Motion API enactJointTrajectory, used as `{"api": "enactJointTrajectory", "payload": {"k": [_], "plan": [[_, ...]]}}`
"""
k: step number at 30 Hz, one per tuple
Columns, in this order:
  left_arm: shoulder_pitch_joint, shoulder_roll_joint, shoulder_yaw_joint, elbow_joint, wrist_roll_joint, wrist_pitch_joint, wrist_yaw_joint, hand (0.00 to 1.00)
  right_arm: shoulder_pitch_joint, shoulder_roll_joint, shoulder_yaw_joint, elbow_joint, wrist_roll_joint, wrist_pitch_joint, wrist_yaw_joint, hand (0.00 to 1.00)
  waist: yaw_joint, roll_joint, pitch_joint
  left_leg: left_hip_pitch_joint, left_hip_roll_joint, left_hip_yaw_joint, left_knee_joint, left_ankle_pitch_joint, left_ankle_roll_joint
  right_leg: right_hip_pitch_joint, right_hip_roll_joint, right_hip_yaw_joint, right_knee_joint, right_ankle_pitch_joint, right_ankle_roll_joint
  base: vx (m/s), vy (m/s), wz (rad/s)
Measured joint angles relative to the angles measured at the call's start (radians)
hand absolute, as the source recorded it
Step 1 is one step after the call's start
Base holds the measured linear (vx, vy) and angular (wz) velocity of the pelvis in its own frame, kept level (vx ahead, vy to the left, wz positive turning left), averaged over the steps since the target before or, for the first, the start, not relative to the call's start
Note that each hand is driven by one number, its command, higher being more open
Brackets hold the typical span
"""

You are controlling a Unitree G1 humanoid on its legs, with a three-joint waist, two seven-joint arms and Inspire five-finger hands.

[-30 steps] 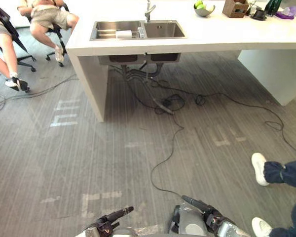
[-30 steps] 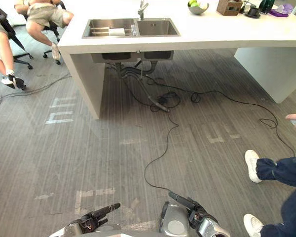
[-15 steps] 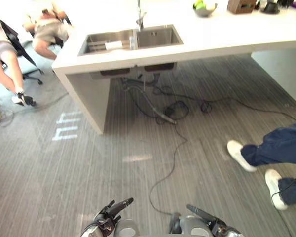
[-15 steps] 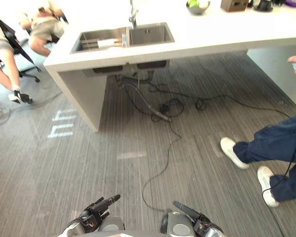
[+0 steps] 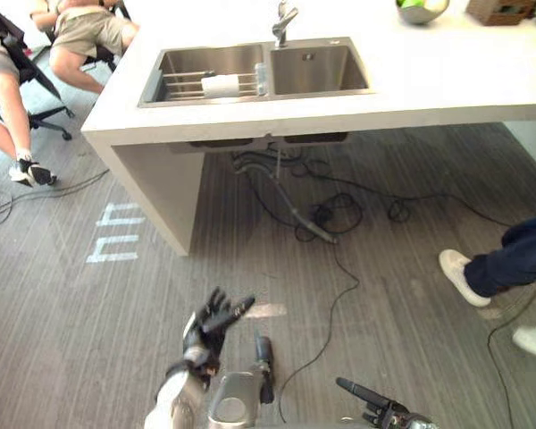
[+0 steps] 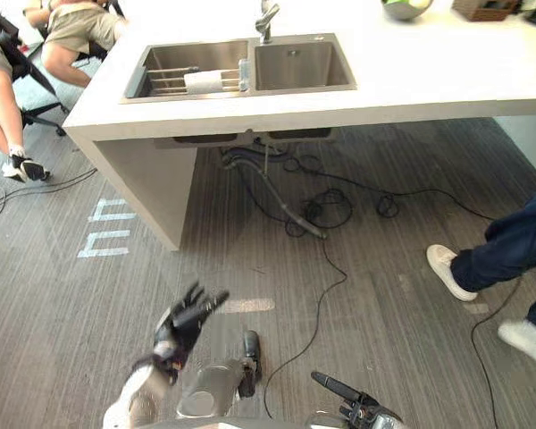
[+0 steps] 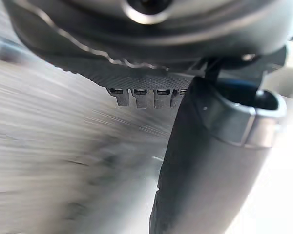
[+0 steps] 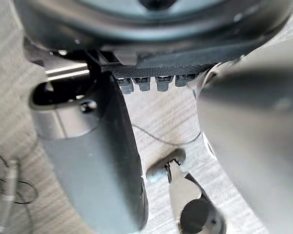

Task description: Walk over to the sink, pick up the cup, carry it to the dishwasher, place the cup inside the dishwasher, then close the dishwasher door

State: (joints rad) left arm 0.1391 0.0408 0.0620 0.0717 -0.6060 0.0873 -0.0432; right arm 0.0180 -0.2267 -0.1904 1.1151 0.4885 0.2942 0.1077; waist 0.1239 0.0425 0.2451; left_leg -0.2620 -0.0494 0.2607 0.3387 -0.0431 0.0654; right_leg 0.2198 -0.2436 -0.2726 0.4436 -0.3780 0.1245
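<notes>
Flanking counter (image 5: 447,80) with sink (image 5: 322,67): 2 seated people (image 5: 80,31) left, person's legs (image 5: 518,259) right.

A grey floor (image 5: 98,340) with fine stripes is spread across the whole room. White tape marks (image 5: 114,243) are stuck to it near the left end of the bench (image 5: 447,80), and a small pale patch (image 5: 266,310) is seen farther out from it. The long white bench is set across the far side, and its top is brightly lit. It is carried on a white slab-like panel (image 5: 161,192) at its left end. A double steel sink (image 5: 317,58) is let into the top, and grey hoses (image 5: 295,214) are trailed from beneath it to the floor. Black office chairs (image 5: 22,63) are placed at the far left.
</notes>
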Motion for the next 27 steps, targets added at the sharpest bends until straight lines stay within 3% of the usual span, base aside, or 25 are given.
{"api": "enactJointTrajectory", "payload": {"k": [1,2,3,4,6,7,8,9,10,11,12,13,14,15,16,17,18,20,23,27], "plan": [[-0.008,-0.008,0.018,-0.031,0.001,0.008,0.011,1.00,0.001,-0.001,-0.030,0.000,0.000,-0.004,-0.001,1.00,-0.005,-0.009,-0.002,0.007,-0.018,-0.004,0.011,-0.021,0.016,-0.051,-0.030,0.026,0.122,0.027,0.051,0.46,0.240,0.43],[-0.025,-0.007,0.036,-0.090,0.005,0.010,0.039,1.00,0.004,0.002,-0.088,-0.015,0.023,-0.017,0.004,1.00,-0.015,-0.022,-0.009,0.032,-0.064,-0.013,0.021,-0.056,0.028,-0.148,-0.088,0.097,0.378,0.108,0.106,0.39,0.210,0.71],[-0.040,0.000,0.039,-0.119,0.008,0.011,0.054,1.00,0.009,0.012,-0.122,-0.021,0.035,-0.036,0.005,1.00,-0.030,-0.040,-0.017,0.065,-0.098,-0.037,0.016,-0.080,0.031,-0.223,-0.108,0.160,0.552,0.240,0.121,0.38,0.176,0.73],[-0.049,0.004,0.039,-0.125,0.008,0.011,0.063,1.00,0.010,0.016,-0.135,-0.028,0.039,-0.048,0.007,1.00,-0.031,-0.039,-0.018,0.086,-0.104,-0.050,0.012,-0.089,0.030,-0.256,-0.111,0.175,0.627,0.257,0.112,0.38,0.108,0.57],[-0.034,0.008,0.039,-0.143,0.009,0.008,0.109,1.00,0.010,0.033,-0.160,-0.053,0.039,-0.087,0.010,1.00,-0.030,-0.032,-0.020,0.165,-0.105,-0.076,-0.027,-0.112,0.027,-0.353,-0.121,0.140,0.773,0.213,0.013,0.36,0.064,0.19],[-0.019,0.013,0.040,-0.142,0.009,-0.005,0.139,1.00,0.011,0.038,-0.185,-0.063,0.039,-0.103,0.011,1.00,-0.031,-0.029,-0.025,0.217,-0.103,-0.098,-0.069,-0.118,0.023,-0.413,-0.126,0.090,0.775,0.169,-0.062,0.40,0.036,0.23],[-0.007,0.017,0.039,-0.140,0.009,-0.021,0.157,1.00,0.013,0.041,-0.203,-0.065,0.041,-0.113,0.016,1.00,-0.036,-0.023,-0.029,0.258,-0.097,-0.128,-0.106,-0.114,0.009,-0.465,-0.115,0.040,0.695,0.134,-0.107,0.49,-0.006,0.34],[-0.006,0.016,0.037,-0.138,0.009,-0.028,0.161,1.00,0.012,0.041,-0.214,-0.065,0.040,-0.113,0.019,1.00,-0.040,-0.020,-0.028,0.275,-0.087,-0.148,-0.120,-0.115,0.003,-0.482,-0.093,0.022,0.612,0.122,-0.110,0.40,-0.053,0.69],[-0.006,0.017,0.023,-0.127,0.016,-0.056,0.168,1.00,0.016,0.044,-0.221,-0.058,0.037,-0.104,0.024,1.00,-0.051,-0.002,-0.026,0.292,-0.058,-0.191,-0.127,-0.118,-0.008,-0.497,-0.020,0.018,0.353,0.117,-0.100,0.40,-0.110,0.89],[-0.006,0.020,0.012,-0.122,0.018,-0.080,0.164,1.00,0.025,0.051,-0.225,-0.044,0.037,-0.092,0.023,1.00,-0.058,0.002,-0.026,0.298,-0.037,-0.225,-0.126,-0.127,-0.022,-0.498,0.039,0.050,0.109,0.155,-0.058,0.42,-0.153,1.12],[-0.006,0.026,0.008,-0.110,0.017,-0.104,0.151,1.00,0.042,0.070,-0.228,-0.026,0.036,-0.079,0.025,1.00,-0.060,-0.007,-0.032,0.300,-0.033,-0.257,-0.128,-0.136,-0.037,-0.489,0.071,0.082,-0.103,0.229,-0.028,0.54,-0.236,1.28],[-0.006,0.033,0.004,-0.091,0.017,-0.119,0.139,1.00,0.071,0.097,-0.235,0.008,0.031,-0.064,0.033,1.00,-0.060,-0.022,-0.034,0.330,-0.039,-0.309,-0.123,-0.160,-0.057,-0.491,0.070,0.107,-0.204,0.343,-0.023,0.49,-0.248,1.25],[0.007,0.035,0.008,-0.082,0.016,-0.126,0.133,1.00,0.090,0.116,-0.278,0.026,0.048,-0.059,0.044,1.00,-0.060,-0.033,-0.037,0.363,-0.043,-0.341,-0.116,-0.183,-0.069,-0.491,0.067,0.110,-0.166,0.423,-0.045,0.55,-0.331,1.11],[0.042,0.035,0.019,-0.082,0.015,-0.136,0.122,1.00,0.108,0.130,-0.297,0.017,0.059,-0.059,0.054,1.00,-0.059,-0.051,-0.052,0.398,-0.063,-0.364,-0.104,-0.211,-0.080,-0.484,0.050,0.090,-0.098,0.451,-0.099,0.47,-0.305,0.52],[0.054,0.021,0.024,-0.081,0.015,-0.138,0.121,1.00,0.102,0.118,-0.295,0.017,0.056,-0.059,0.056,1.00,-0.049,-0.030,-0.055,0.405,-0.053,-0.367,-0.086,-0.229,-0.084,-0.480,0.054,0.081,-0.073,0.411,-0.099,0.53,-0.338,0.22],[0.071,-0.002,0.021,-0.084,0.016,-0.138,0.113,1.00,0.092,0.080,-0.283,0.012,0.035,-0.056,0.070,1.00,-0.041,0.015,-0.058,0.393,-0.016,-0.378,-0.041,-0.254,-0.087,-0.478,0.081,0.061,-0.048,0.391,-0.117,0.44,-0.250,0.08],[0.075,-0.006,0.011,-0.090,0.018,-0.137,0.104,1.00,0.086,0.068,-0.274,0.012,0.019,-0.049,0.079,1.00,-0.036,0.029,-0.065,0.389,-0.001,-0.390,-0.033,-0.257,-0.088,-0.472,0.092,0.044,-0.045,0.370,-0.128,0.46,-0.259,0.21],[0.069,-0.011,-0.013,-0.123,0.018,-0.137,0.097,1.00,0.073,0.075,-0.272,0.012,0.016,-0.020,0.091,1.00,-0.029,0.029,-0.065,0.406,0.030,-0.424,-0.068,-0.248,-0.095,-0.456,0.119,0.015,-0.050,0.343,-0.147,0.34,-0.217,0.27],[0.053,-0.009,-0.033,-0.128,0.018,-0.132,0.101,1.00,0.073,0.071,-0.253,0.016,0.010,0.022,0.111,1.00,-0.039,0.032,-0.067,0.413,0.063,-0.445,-0.102,-0.240,-0.100,-0.426,0.148,-0.013,-0.111,0.332,-0.148,0.18,-0.128,0.19],[0.056,0.031,-0.032,-0.130,0.019,-0.132,0.148,1.00,0.078,0.070,-0.227,0.023,0.023,0.019,0.119,1.00,-0.063,0.038,-0.076,0.400,0.090,-0.434,-0.130,-0.227,-0.117,-0.401,0.165,-0.043,-0.201,0.365,-0.144,0.07,-0.028,0.14]]}}
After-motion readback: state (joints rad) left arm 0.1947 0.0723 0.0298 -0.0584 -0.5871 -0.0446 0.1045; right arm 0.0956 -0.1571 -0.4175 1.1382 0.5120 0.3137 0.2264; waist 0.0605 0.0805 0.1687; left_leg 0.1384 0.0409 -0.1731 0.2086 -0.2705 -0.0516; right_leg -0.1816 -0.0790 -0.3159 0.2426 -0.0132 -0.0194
